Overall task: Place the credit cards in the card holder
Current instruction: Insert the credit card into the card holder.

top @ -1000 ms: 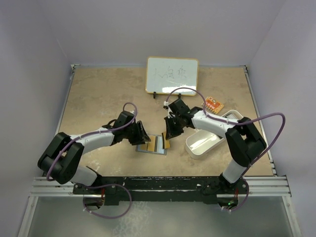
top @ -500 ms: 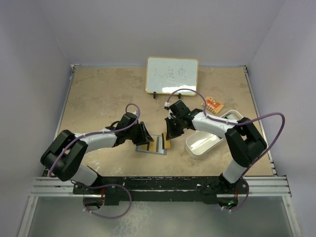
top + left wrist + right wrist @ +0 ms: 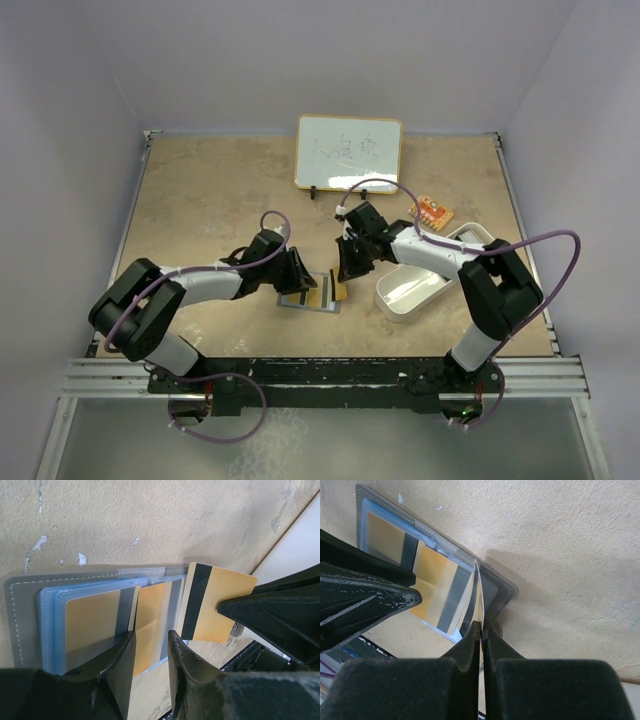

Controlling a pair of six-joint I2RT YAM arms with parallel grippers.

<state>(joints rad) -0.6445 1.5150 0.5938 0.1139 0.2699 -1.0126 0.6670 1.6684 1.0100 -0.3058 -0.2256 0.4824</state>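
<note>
Across the tan table [image 3: 200, 200], brings the left arm [image 3: 205, 283] further in toward the card holder [image 3: 22, 615] over this last second. Carries the left gripper [image 3: 150, 636] right up over the holder's middle.

Leaves the right arm [image 3: 440, 258] planted on the holder's right side, no shift worth calling.

Shows the holder lying open and flat, grey cover underneath, blue-tinted clear sleeves [image 3: 50, 630] fanned on top.

Counts three orange-gold credit cards [image 3: 432, 575]. Finds the sleeved card [image 3: 90, 630] already tucked into the holder's left pocket. Has the middle card [image 3: 150, 615] lying on the centre leaf. Stands the upright card [image 3: 225, 585] on edge at the holder's right rim, not yet in.

Keeps the right gripper [image 3: 480, 626] clamped tight on that upright card, pinched at its outer edge.

Sets the left fingers [image 3: 187, 665] a slim gap apart astride the middle leaf; pinching it or just bracketing it, cannot tell.

Reads like a pocket-opening move: probably steadying or parting a sleeve from the holder's left so the upright card can tip down and slide in.

Turns up no separate light blue card; could be lost among the blue sleeves.
</note>
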